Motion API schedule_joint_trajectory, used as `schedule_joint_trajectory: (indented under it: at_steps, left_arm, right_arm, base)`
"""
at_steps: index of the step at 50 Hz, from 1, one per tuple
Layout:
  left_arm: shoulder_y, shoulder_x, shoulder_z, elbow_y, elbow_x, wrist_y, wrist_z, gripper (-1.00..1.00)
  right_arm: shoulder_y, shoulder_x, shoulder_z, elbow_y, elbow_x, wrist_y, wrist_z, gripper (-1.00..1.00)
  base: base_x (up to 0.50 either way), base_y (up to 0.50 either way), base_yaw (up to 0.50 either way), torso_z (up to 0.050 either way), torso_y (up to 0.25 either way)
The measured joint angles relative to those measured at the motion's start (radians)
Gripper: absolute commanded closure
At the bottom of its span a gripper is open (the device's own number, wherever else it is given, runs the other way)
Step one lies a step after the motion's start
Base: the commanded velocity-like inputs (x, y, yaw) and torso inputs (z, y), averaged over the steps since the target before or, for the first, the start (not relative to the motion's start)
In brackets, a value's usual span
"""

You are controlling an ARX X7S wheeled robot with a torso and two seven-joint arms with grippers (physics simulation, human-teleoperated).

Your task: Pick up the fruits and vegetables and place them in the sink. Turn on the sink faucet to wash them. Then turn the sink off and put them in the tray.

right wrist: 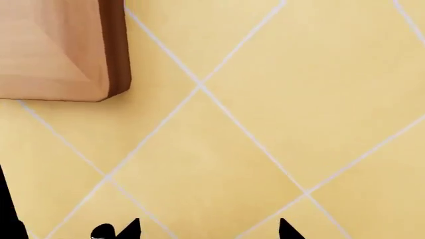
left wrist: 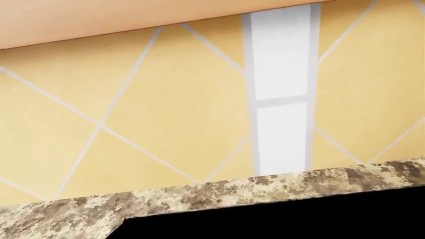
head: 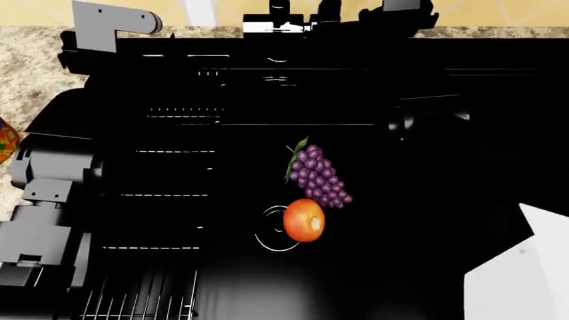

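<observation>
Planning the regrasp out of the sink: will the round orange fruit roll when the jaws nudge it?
Probably. The orange fruit looks round and smooth, so it may roll. It lies by the drain ring, near the grape bunch, which might block it.

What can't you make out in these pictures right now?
- Faucet, head view: black on black, cut by the top edge; lever position unreadable.
- Tray, head view: only a white corner shows.
- Both pincers: lost against the black sink; wrist views face the tiled wall.
- Colourful item, head view: cut off.

In the sink (head: 400, 267), the grape bunch (head: 318, 177) lies just behind the fruit (head: 304, 221).
</observation>
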Motion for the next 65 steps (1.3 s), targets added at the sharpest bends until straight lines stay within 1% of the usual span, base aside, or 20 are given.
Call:
schedule_joint_trajectory:
  at_steps: [9,12,14,17,22,27,32,37,42,45,49,52,58,61,65]
  left_arm:
    - [0.001,-0.001,0.0,0.003,-0.002,0.0,0.0,-1.0]
    - [0.001,-0.001,0.001,0.004,-0.003,-0.001,0.001,-1.0]
    - [0.001,-0.001,0.001,0.007,-0.004,-0.003,0.001,-1.0]
    - [0.002,-0.001,0.001,0.01,-0.006,-0.006,0.001,-1.0]
    - [0.0,0.001,0.003,0.011,-0.006,-0.007,0.001,-1.0]
    - [-0.001,0.006,0.008,0.011,-0.007,-0.01,0.003,-1.0]
    - [-0.003,0.01,0.012,0.011,-0.007,-0.013,0.005,-1.0]
    - [-0.005,0.014,0.017,0.014,-0.008,-0.019,0.009,-1.0]
    - [-0.014,0.01,0.029,0.043,-0.012,-0.052,0.02,-1.0]
    - [-0.024,0.0,0.042,0.084,-0.018,-0.099,0.032,-1.0]
    - [-0.047,-0.017,0.061,0.165,-0.043,-0.198,0.059,-1.0]
    - [-0.072,-0.03,0.076,0.225,-0.065,-0.278,0.083,-1.0]
    - [-0.133,-0.062,0.128,0.324,-0.096,-0.418,0.148,-1.0]
    - [-0.162,-0.077,0.158,0.37,-0.108,-0.477,0.181,-1.0]
    - [-0.193,-0.094,0.197,0.434,-0.126,-0.551,0.222,-1.0]
  right_arm:
    - [0.01,0.016,0.214,-0.005,-0.169,0.051,-0.007,-1.0]
    - [0.013,0.019,0.258,-0.004,-0.208,0.06,-0.009,-1.0]
    - [0.017,0.02,0.263,-0.004,-0.213,0.061,-0.011,-1.0]
    - [0.028,0.021,0.233,-0.003,-0.192,0.056,-0.018,-1.0]
    - [0.051,0.023,0.133,0.0,-0.129,0.043,-0.032,-1.0]
    - [0.066,0.029,0.032,0.0,-0.058,0.036,-0.045,-1.0]
    - [0.082,0.039,-0.04,-0.012,-0.008,0.03,-0.055,-1.0]
    - [0.153,0.063,-0.093,-0.18,-0.008,-0.053,-0.035,-1.0]
    - [0.252,0.092,-0.136,-0.399,-0.038,-0.135,-0.002,-1.0]
    - [0.323,0.116,-0.157,-0.54,-0.059,-0.17,0.017,-1.0]
    - [0.435,0.159,-0.18,-0.729,-0.092,-0.19,0.039,-1.0]
    - [0.507,0.244,-0.112,-0.842,-0.2,-0.121,0.098,-1.0]
    - [0.597,0.464,0.176,-1.02,-0.469,0.189,0.227,-1.0]
    - [0.623,0.549,0.301,-1.09,-0.558,0.338,0.262,-1.0]
    - [0.644,0.633,0.428,-1.162,-0.63,0.497,0.286,-1.0]
  base:
    - [0.0,0.0,0.0,0.0,0.002]
    - [0.0,0.0,0.0,0.0,0.0]
    - [0.0,0.0,0.0,0.0,0.0]
    - [0.0,0.0,0.0,0.0,0.003]
    - [0.0,0.0,0.0,0.0,0.029]
    - [0.0,0.0,0.0,-0.008,0.25]
    - [0.0,0.0,0.0,-0.008,0.25]
    - [0.0,0.0,0.0,-0.008,0.25]
    - [0.0,0.0,0.0,0.0,0.0]
    - [0.0,0.0,0.0,0.0,0.0]
    - [0.0,0.0,0.0,0.0,0.0]
    - [0.0,0.0,0.0,0.0,0.0]
    - [0.0,0.0,0.0,0.0,0.0]
    - [0.0,0.0,0.0,0.0,0.0]
    - [0.0,0.0,0.0,0.0,0.0]
